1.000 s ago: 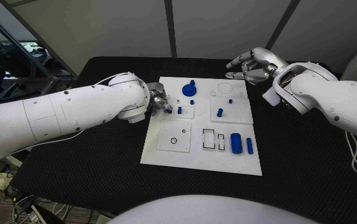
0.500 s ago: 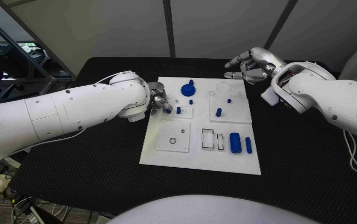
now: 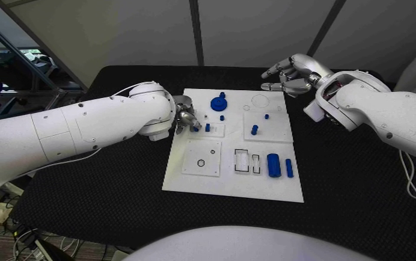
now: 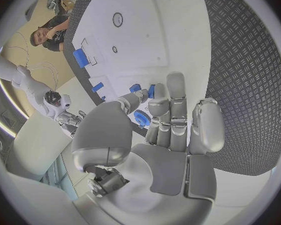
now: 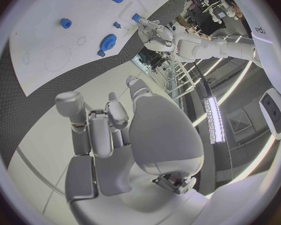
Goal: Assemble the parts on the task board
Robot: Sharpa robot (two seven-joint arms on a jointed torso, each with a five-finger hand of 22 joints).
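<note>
1. The parts are small blue pieces on the white task board (image 3: 212, 183) in the middle of the black table (image 3: 113, 195): a gear-like piece (image 3: 219, 104) near the far edge, short pegs (image 3: 254, 130) mid-board, and two longer cylinders (image 3: 274, 165) toward the near right.
2. They look like rigid, light plastic with smooth sides (likely slippery), so a fingertip pinch across the sides of a peg seems the safest hold.
3. The left hand (image 3: 184, 118) sits low at the board's left edge, its fingers (image 4: 158, 105) drawn close around a small blue peg (image 3: 207, 127); whether they truly grip it I cannot tell.
4. The right hand (image 3: 293, 76) hovers above the far right corner of the board, fingers curled loosely and apart, holding nothing.
</note>
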